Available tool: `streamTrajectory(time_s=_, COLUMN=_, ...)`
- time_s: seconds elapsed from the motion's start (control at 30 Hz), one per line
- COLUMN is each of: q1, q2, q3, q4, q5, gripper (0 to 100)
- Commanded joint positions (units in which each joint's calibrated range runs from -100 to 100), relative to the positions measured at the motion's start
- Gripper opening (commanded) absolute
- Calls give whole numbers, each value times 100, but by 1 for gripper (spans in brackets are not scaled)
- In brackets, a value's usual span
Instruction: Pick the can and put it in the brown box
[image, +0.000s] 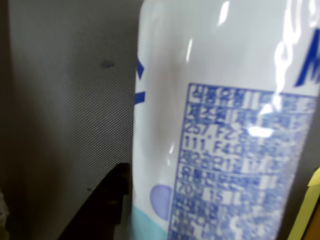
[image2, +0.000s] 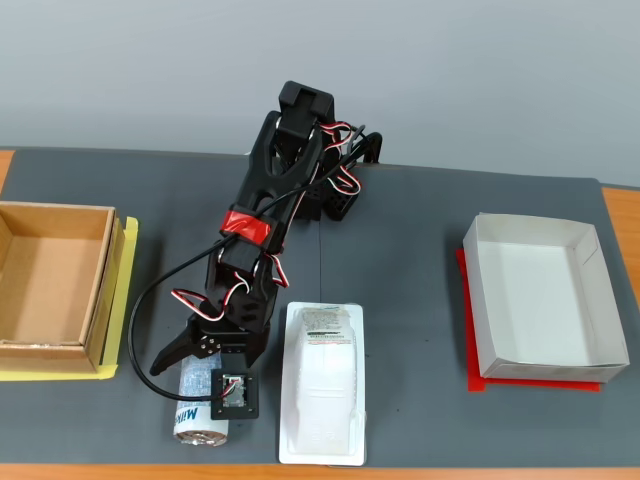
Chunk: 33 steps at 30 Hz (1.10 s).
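In the fixed view the mat (image2: 420, 260) carries everything. The brown box (image2: 55, 285) sits at its left edge, the white box (image2: 545, 300) near its right edge. The arm's base (image2: 335, 180) stands at the middle of the back edge, and the arm reaches forward toward the front edge. The can (image2: 200, 405) lies near the front edge, left of centre, under the gripper (image2: 205, 365). The tray (image2: 322, 385) lies just right of the can.

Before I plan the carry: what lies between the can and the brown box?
Dark mat and the arm's looping black cable, in the fixed view, between the can and the brown box.
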Motion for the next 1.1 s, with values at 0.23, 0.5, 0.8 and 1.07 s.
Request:
streamTrajectory(time_s=0.23, q1=101, q2=304, q3=-337, q4=-75, q5=29, gripper=45)
streamTrajectory(time_s=0.5, q1=110, q2=364, q3=-464, q4=-75, q5=29, gripper=44)
streamTrajectory(time_s=0.8, q1=134, q2=364, q3=-464, q4=-66, q5=3, gripper=44)
streamTrajectory(time_s=1.07, q1=166, q2=364, q3=-464, q4=-66, q5=3, gripper=24)
